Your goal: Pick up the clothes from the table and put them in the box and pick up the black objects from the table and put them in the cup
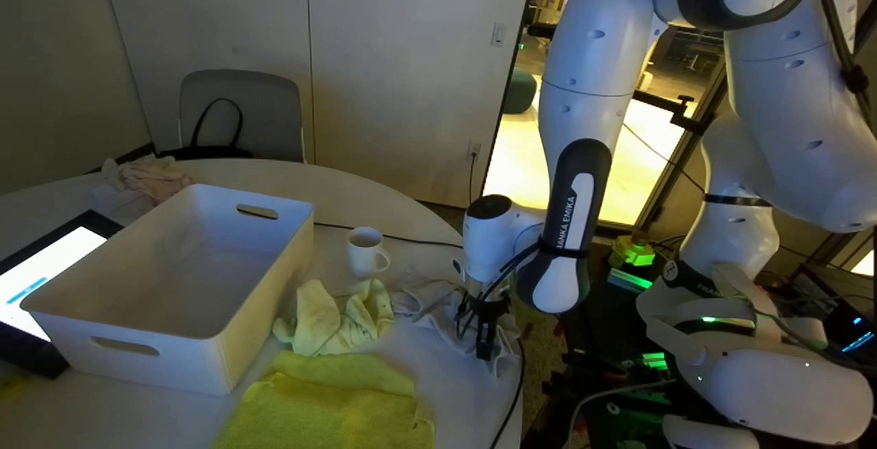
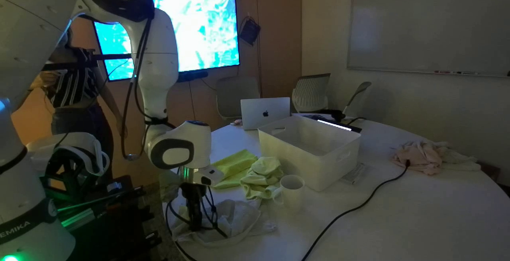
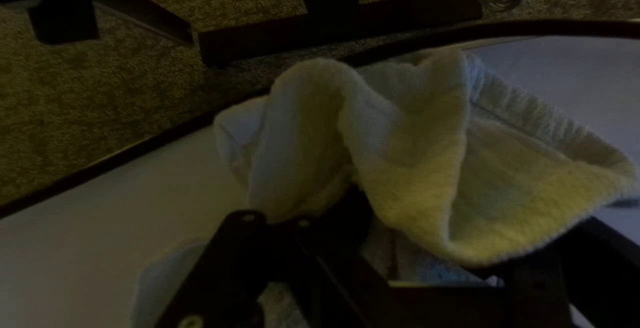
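The clothes (image 2: 263,177) are scattered over the white bench (image 2: 418,221), outside the box (image 1: 192,367). The yellow towel (image 1: 322,415), laid fairly flat, is judged limp and light, best pinched along its fold. The pale cloth (image 3: 415,157), heaped at the bench's edge, should prove soft and hard to damage; a raised ridge is best taken. The crumpled green cloth (image 1: 336,329) is bunched near the cup (image 1: 365,257). Against the pale cloth the hand (image 1: 485,353) is set; whether it is gripped cannot be told, the tips being largely screened.
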Motion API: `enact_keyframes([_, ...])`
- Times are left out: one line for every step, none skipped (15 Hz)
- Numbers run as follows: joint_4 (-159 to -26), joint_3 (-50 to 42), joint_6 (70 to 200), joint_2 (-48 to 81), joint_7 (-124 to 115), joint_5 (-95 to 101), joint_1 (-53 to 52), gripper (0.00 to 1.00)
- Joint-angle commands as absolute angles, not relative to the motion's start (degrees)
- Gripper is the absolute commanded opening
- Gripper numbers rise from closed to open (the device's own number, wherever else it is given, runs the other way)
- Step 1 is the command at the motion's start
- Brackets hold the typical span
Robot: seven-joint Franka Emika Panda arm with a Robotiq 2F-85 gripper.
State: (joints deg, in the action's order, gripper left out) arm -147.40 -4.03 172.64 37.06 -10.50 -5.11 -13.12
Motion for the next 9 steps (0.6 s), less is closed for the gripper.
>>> enact_keyframes([-147.63, -6.33, 168.38, 32.70, -9.81, -1.94, -16.48, 0.00])
enact_keyframes([-147.90, -6.55, 166.80, 30.97, -9.25, -0.64, -16.87, 0.00])
enact_keyframes([-148.07, -7.35, 165.12, 29.09, -9.32, 0.89, -17.96, 0.01])
enact_keyframes([-148.12, -8.56, 163.01, 26.98, -9.62, 2.87, -19.41, 0.02])
enact_keyframes([-148.26, -9.18, 160.36, 24.32, -9.54, 4.92, -19.97, 0.00])
enact_keyframes([-148.02, -9.66, 157.91, 22.19, -9.74, 7.02, -20.30, 0.00])
enact_keyframes([-147.82, -9.81, 155.62, 19.78, -9.87, 9.22, -20.31, 0.00])
enact_keyframes([-147.50, -10.13, 152.84, 17.18, -10.46, 11.77, -20.46, 0.00])
enact_keyframes([-147.13, -9.37, 150.26, 14.59, -10.55, 13.78, -19.61, 0.00])
